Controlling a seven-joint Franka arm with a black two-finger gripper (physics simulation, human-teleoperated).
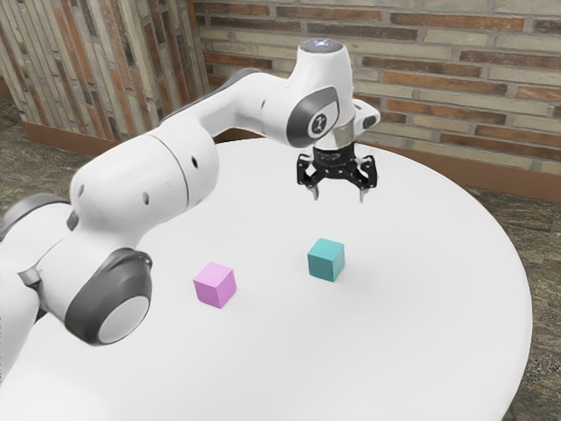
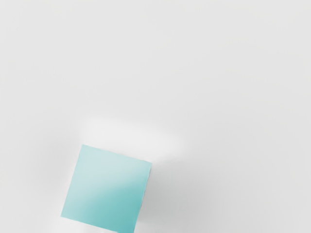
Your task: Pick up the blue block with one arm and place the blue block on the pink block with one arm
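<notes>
A teal-blue block rests on the round white table, right of centre in the exterior view. A pink block lies to its left, a short gap away. My black gripper hangs open in the air above and slightly behind the blue block, with nothing between its fingers. In the wrist view the blue block lies on the white surface just under my hand, turned slightly askew.
The table's curved edge runs close on the exterior view's right. A brick wall stands behind the table. My white arm spans the left of the table, above the area behind the pink block.
</notes>
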